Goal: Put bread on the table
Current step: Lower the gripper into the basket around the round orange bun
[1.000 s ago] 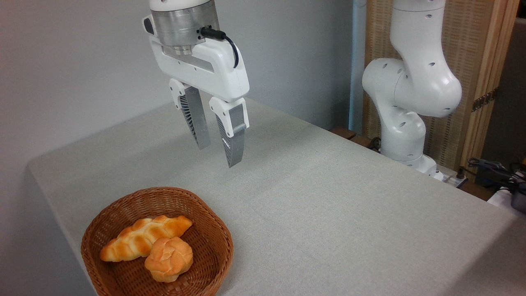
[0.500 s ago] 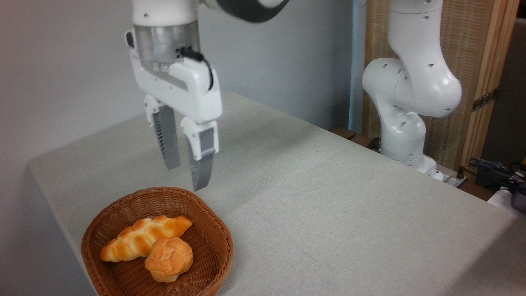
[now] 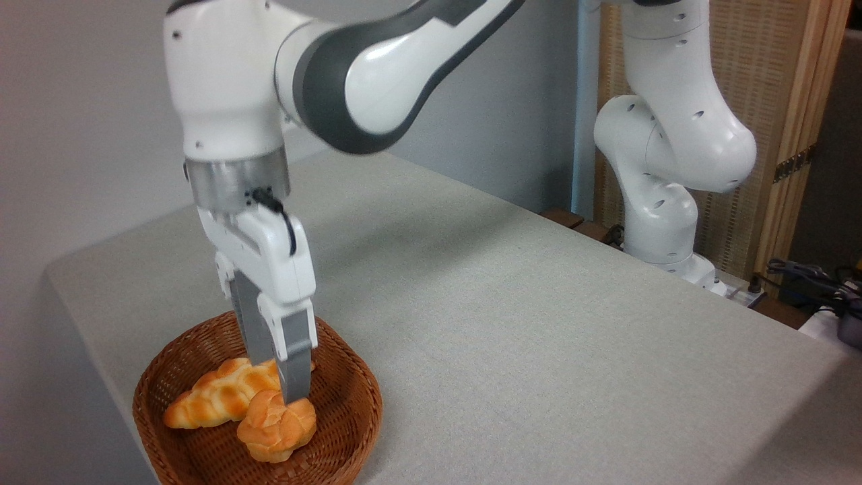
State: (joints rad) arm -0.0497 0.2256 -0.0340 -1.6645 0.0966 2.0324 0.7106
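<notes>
Beneath the fingers [image 3: 294, 377], bread [image 3: 276, 426], inside basket [image 3: 350, 404]

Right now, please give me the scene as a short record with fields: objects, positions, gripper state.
bread: round knotted bun, lying in the basket, front side
other loaf: long braided loaf, in the basket, behind the bun and touching it
basket: brown wicker basket, on the table near its left front corner
table: grey-beige cloth table
gripper: gripper, pointing down into the basket, fingertips at the top of the bun
jaws: open
</notes>
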